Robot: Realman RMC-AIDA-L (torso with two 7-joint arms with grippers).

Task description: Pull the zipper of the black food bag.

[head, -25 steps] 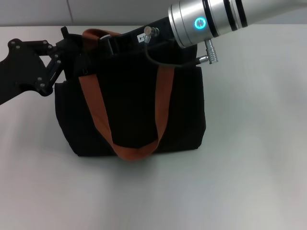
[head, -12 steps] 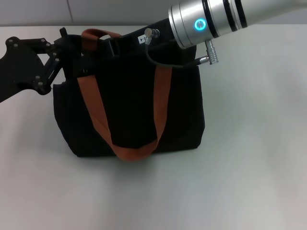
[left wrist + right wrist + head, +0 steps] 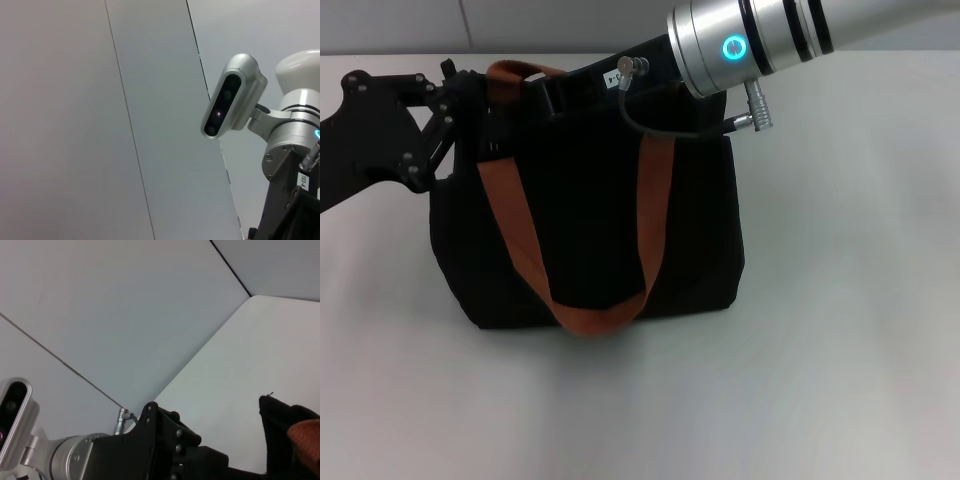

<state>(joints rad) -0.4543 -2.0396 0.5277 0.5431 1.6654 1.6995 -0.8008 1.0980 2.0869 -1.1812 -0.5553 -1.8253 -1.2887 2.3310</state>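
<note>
- The black food bag (image 3: pixel 590 230) stands upright on the white counter (image 3: pixel 840 350), a little left of the middle of the head view, its front face turned toward the robot.
- One rust-brown strap (image 3: pixel 570 300) hangs down the front in a long loop; the second strap (image 3: pixel 525 70) arches over the top edge.
- The left gripper (image 3: pixel 470 110) is at the bag's upper left corner, its black linkage pressed against the fabric. Its fingers merge with the black cloth, so whether they are open or closed cannot be told.
- The right gripper (image 3: pixel 575 85) reaches in from the upper right along the bag's top edge to its upper left, close beside the left gripper. Its fingers are hidden against the bag, so their state cannot be told either.
- The zipper cannot be made out in any view; by judgement it lies along the top edge.
- The right wrist view shows part of the top edge at its lower right; the left shows only wall and the other arm.
- The step in hand appears to be the pull itself or the grip just before it, with the left arm probably bracing the corner.
- The next move calls for a steady draw along the zipper line while the bag is kept from sliding or tipping.
</note>
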